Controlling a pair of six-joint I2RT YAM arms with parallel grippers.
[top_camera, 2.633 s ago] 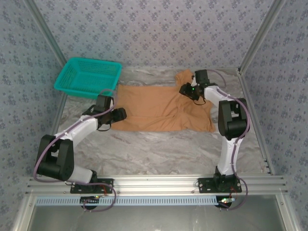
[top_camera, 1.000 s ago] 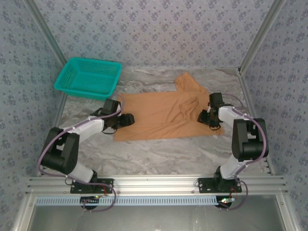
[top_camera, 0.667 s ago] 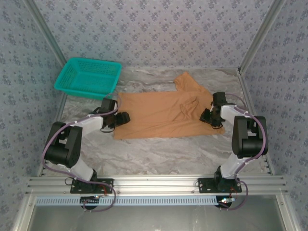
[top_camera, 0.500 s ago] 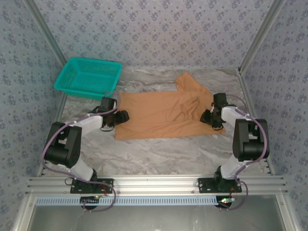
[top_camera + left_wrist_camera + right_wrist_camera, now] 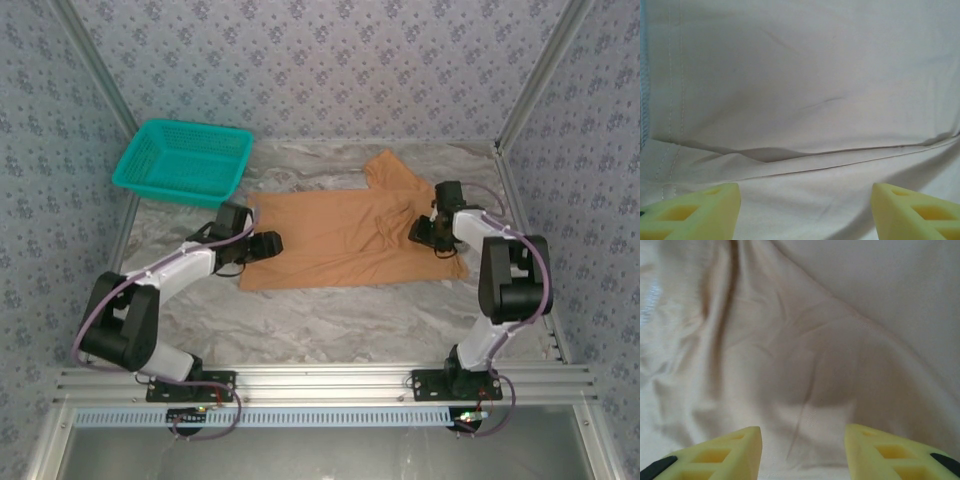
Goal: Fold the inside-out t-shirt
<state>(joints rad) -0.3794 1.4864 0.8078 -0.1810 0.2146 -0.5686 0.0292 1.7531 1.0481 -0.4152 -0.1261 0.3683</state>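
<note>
With the t-shirt (image 5: 340,240) lying spread on the table (image 5: 330,320), the left gripper (image 5: 268,244) at its left edge and the right gripper (image 5: 421,232) over its rumpled right part, both with jaws apart and empty, lower each until cloth sits deep between them before closing.

Orange-tan t-shirt (image 5: 340,238) flat on table (image 5: 330,320)

We see bright, even light, and the top view is sharp. Up close the shirt (image 5: 800,75) looks pale and washed out, with soft shadows in its folds.
</note>
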